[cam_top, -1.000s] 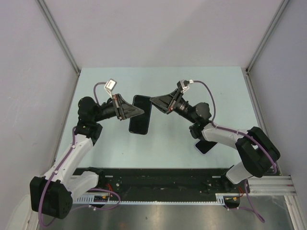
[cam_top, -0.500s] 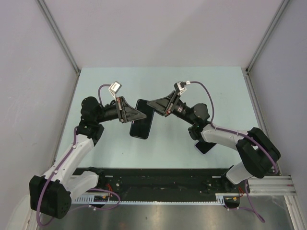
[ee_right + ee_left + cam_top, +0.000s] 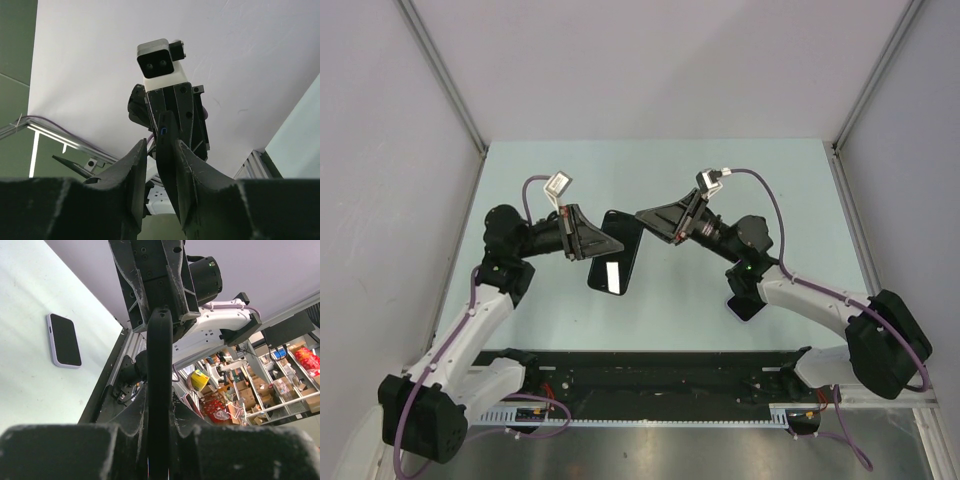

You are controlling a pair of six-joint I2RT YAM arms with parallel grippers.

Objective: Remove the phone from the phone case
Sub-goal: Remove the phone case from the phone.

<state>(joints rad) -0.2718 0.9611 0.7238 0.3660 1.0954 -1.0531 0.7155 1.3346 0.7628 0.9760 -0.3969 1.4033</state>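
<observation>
A black phone in its case (image 3: 616,255) hangs in the air over the middle of the table, tilted. My left gripper (image 3: 608,243) is shut on its left long edge; in the left wrist view the slab (image 3: 160,365) stands edge-on between my fingers (image 3: 159,440). My right gripper (image 3: 644,216) sits over its top right corner. In the right wrist view the jaws (image 3: 161,150) straddle the phone's edge (image 3: 168,142). It touches the right finger, with a gap to the left finger.
A second phone in a lilac case (image 3: 748,303) lies flat on the table under the right forearm, and it also shows in the left wrist view (image 3: 65,340). A black rail (image 3: 650,375) runs along the near edge. Grey walls enclose the table on three sides.
The held phone has dropped slightly toward the near edge and tilted more. The right arm has shifted a little right, its gripper staying at the phone's top corner.
</observation>
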